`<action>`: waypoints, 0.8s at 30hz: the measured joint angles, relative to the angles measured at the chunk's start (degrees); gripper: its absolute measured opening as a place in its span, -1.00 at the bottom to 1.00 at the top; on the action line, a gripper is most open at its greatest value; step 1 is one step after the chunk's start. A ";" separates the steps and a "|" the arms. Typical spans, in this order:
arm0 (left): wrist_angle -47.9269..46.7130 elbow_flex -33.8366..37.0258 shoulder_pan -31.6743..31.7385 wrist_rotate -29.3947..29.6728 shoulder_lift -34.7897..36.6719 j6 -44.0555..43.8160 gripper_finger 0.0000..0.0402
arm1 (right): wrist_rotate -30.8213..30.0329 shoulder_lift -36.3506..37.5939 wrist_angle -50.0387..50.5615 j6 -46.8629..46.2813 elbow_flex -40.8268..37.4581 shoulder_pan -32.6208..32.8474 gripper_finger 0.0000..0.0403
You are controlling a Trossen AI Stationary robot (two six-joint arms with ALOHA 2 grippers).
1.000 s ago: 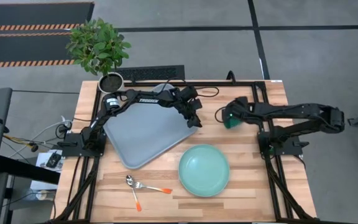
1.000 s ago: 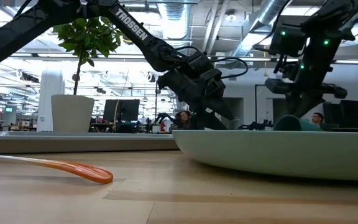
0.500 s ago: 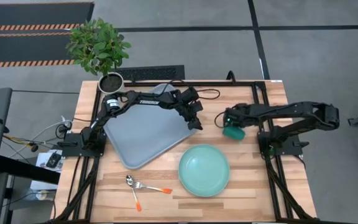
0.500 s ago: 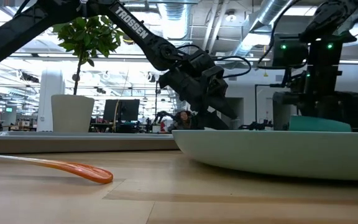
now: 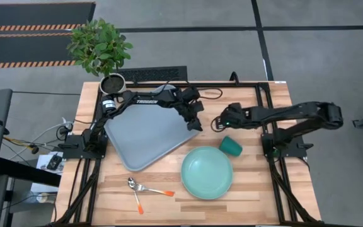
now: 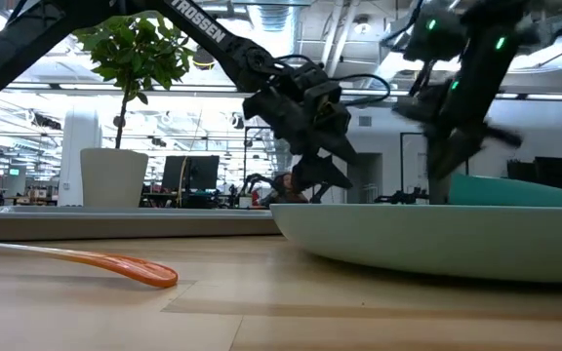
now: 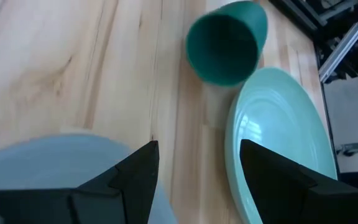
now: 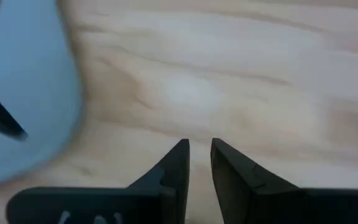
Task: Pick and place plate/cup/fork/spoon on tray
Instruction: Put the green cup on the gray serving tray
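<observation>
The dark teal cup point(image 5: 230, 146) lies on its side on the table, at the far right rim of the mint-green plate point(image 5: 207, 172). In the left wrist view the cup's mouth point(image 7: 222, 42) faces my left gripper. The grey-blue tray point(image 5: 147, 135) lies left of the plate. A spoon point(image 5: 133, 186) and a fork point(image 5: 156, 190) with orange handles lie near the table's front edge. My left gripper point(image 5: 197, 124) is open and empty above the tray's right corner. My right gripper point(image 5: 218, 122) hovers just right of it, empty, with a narrow gap between its fingers point(image 8: 199, 146).
A white plant pot point(image 5: 113, 82) with a leafy plant stands at the table's far left corner. The two grippers are close together over bare wood between the tray and the cup. In the low view an orange handle point(image 6: 115, 263) lies in front of the plate point(image 6: 437, 239).
My right gripper carried the cup toward the table's near edge, let go of it, then went up and toward the table's left. The cup has tipped and now lies on its side by the plate's rim.
</observation>
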State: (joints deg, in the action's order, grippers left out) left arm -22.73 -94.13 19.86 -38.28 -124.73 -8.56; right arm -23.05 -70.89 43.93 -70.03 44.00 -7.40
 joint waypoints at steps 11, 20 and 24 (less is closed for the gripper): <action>0.98 0.00 -1.12 0.07 0.02 0.57 0.06 | 14.29 1.24 28.37 -34.85 3.58 25.73 -0.55; 1.15 0.00 -1.88 0.05 0.02 0.31 0.06 | 14.83 -10.24 17.94 -37.44 3.60 29.70 -0.55; 1.10 0.00 -1.93 0.06 0.02 0.31 0.06 | 10.76 -13.72 18.87 -32.19 3.51 25.63 -0.55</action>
State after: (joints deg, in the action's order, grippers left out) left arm -21.63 -94.13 17.93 -38.22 -124.70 -8.25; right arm -12.29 -84.61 62.80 -102.22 47.51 18.23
